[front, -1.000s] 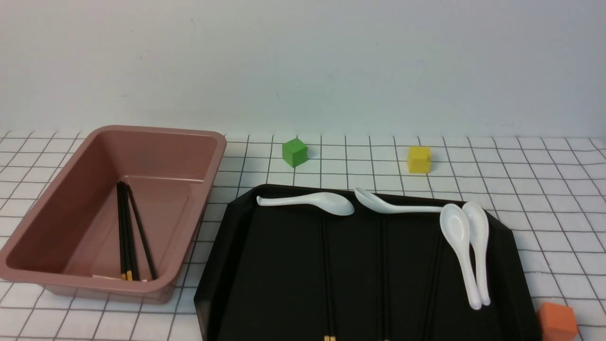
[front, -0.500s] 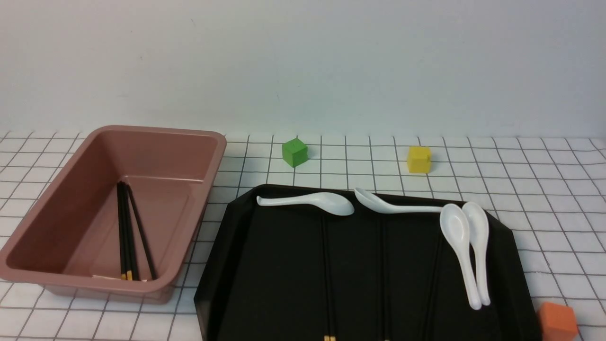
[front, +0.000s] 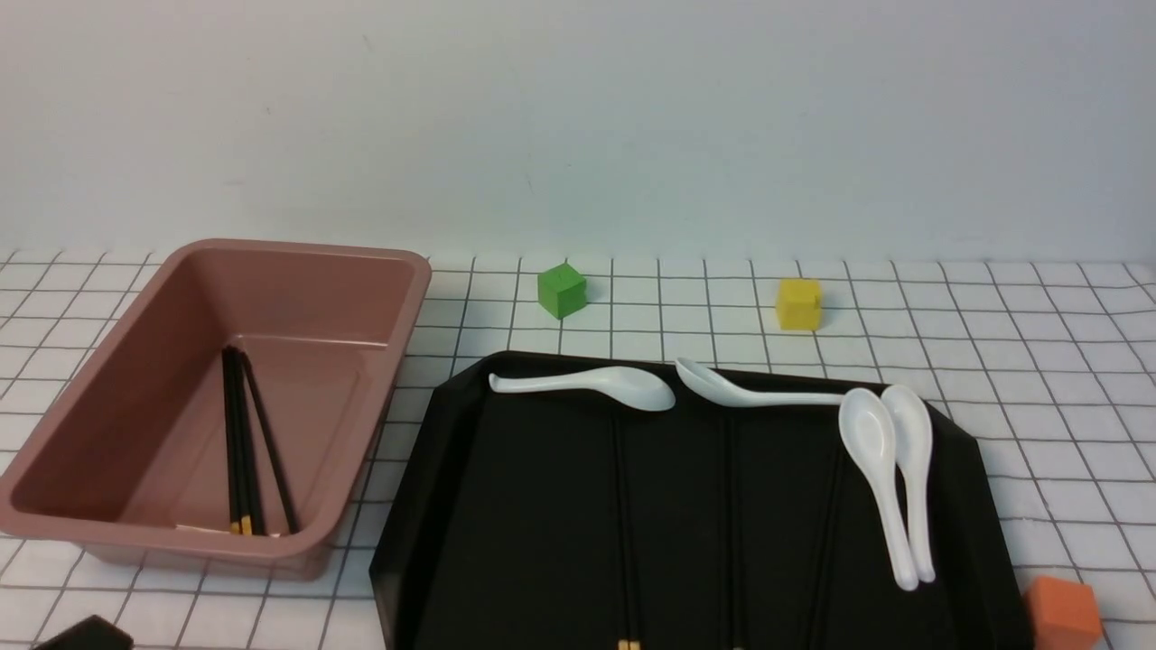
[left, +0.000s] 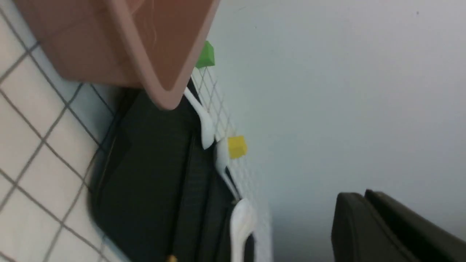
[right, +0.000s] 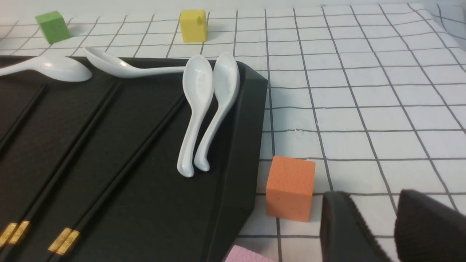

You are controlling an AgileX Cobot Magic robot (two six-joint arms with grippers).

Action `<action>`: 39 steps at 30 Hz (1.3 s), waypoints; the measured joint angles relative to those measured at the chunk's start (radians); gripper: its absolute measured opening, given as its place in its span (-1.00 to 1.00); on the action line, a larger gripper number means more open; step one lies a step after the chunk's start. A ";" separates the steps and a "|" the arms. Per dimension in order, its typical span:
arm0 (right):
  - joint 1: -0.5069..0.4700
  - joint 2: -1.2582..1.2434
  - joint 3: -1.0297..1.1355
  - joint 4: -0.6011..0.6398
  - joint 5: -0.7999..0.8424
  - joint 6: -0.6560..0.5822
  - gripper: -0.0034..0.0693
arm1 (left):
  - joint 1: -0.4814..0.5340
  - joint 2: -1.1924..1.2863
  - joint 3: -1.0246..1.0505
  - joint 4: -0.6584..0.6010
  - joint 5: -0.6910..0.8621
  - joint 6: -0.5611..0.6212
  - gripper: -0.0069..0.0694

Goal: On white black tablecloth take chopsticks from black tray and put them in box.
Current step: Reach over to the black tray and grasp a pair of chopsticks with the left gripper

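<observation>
- Front view: the box (front: pixel 90 424) is sitting along the left edge of the tablecloth (front: pixel 1039 361), and a few chopsticks (front: pixel 242 442) are already lying on its floor, gold ends toward the near wall. The black tray (front: pixel 542 506) is sitting at the near edge, middle to right. Three remaining pairs (front: pixel 625 524) are lying lengthwise on it, alongside four white spoons (front: pixel 867 442). A dark shape (front: pixel 86 635) is poking in at the near left corner, probably part of the left arm.
- Left wrist view: the left gripper (left: pixel 358 198) is hanging high over bare cloth, outside the box and close to its corner facing the tray. Its jaws are pressing together and carrying nothing.
- Right wrist view: the right gripper (right: pixel 371 200) is hovering over the cloth just off the tray's near right corner, beside an orange cube (right: pixel 290 187). Its jaws are standing apart with nothing between them. Gold ends of two remaining pairs are showing at the tray's near edge.
- So I'm guessing we're partway: one batch is in, three pairs are waiting, and nothing is being picked up right now.
</observation>
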 joint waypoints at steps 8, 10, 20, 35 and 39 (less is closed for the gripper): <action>0.000 0.000 0.000 0.000 0.000 0.000 -0.25 | 0.000 0.621 -0.410 0.436 0.657 0.053 -0.85; 0.000 0.000 0.000 0.000 0.000 0.000 -0.25 | -0.001 0.737 -0.481 0.460 0.745 0.090 -0.85; 0.000 0.000 0.000 0.000 0.000 0.000 -0.25 | -0.385 1.148 -0.780 0.442 0.684 0.010 -0.85; 0.000 0.000 0.000 0.000 0.000 0.000 -0.25 | -0.679 1.731 -1.233 0.750 0.634 -0.380 -0.18; 0.000 0.000 0.000 0.000 0.000 0.000 -0.25 | -0.679 1.814 -1.324 0.747 0.629 -0.384 0.02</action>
